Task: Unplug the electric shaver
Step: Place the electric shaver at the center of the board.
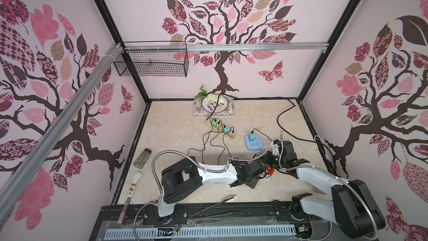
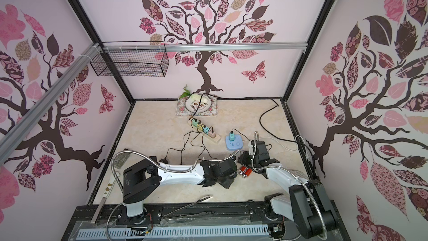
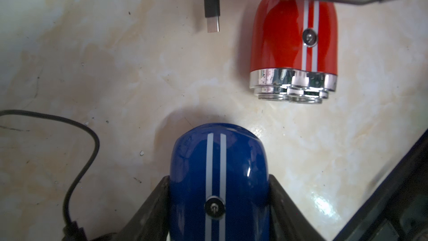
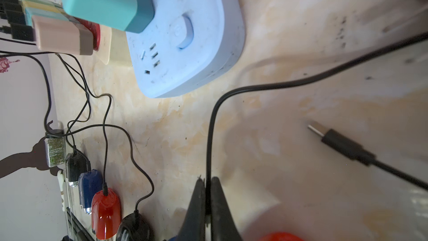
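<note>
A blue shaver (image 3: 215, 158) is being clamped between the half-spread jaws of the left gripper (image 3: 218, 178); a cable (image 4: 231, 91) is being pinched in the closed right gripper (image 4: 207, 181).

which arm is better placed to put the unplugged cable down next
Right. The right end effector is shut on the cable; the left end effector holds the blue shaver.

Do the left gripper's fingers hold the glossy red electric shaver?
No, the fingers clasp the glossy blue shaver; the red shaver lies apart.
</note>
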